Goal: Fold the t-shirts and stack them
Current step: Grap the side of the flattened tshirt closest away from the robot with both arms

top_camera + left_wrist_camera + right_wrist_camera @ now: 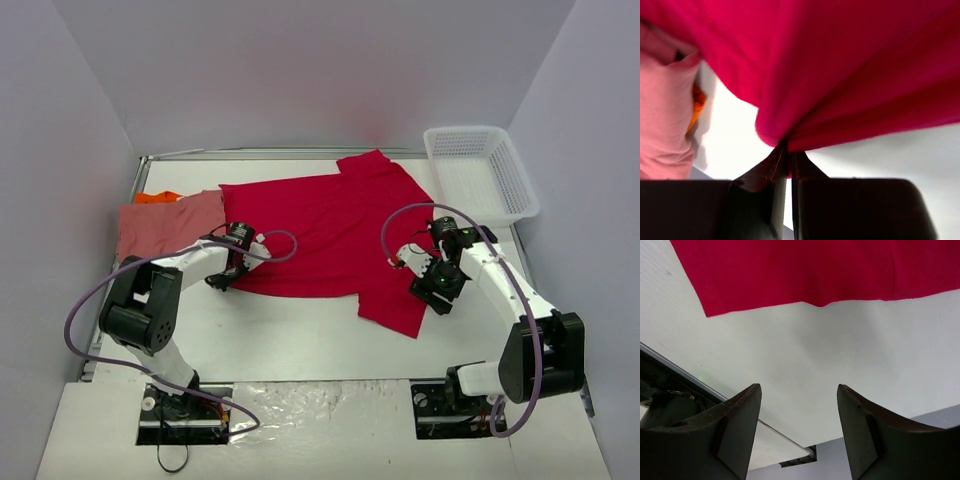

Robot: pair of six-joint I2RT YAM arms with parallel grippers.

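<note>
**Left claw clenched on the red shirt's edge; right claw released nearby.**

The left gripper [787, 146] was found clamped on the near-left edge of the red t-shirt [850, 65]; the cloth was drawn into creases at the fingertips, presumably so that this edge could be lifted and carried over for a fold; the right gripper [799, 390] was held released, with nothing between its fingers, above the bare table [805, 355] near the shirt's edge, apparently placed to take a second hold; the red shirt was spread unfolded across the middle of the table, one sleeve turned toward the white mesh basket [520, 185]; the salmon-pink t-shirt [165, 228] was laid at the left, touching the red one; the orange t-shirt [158, 197] was largely hidden behind it; the folding of the red shirt was judged barely begun.
</note>
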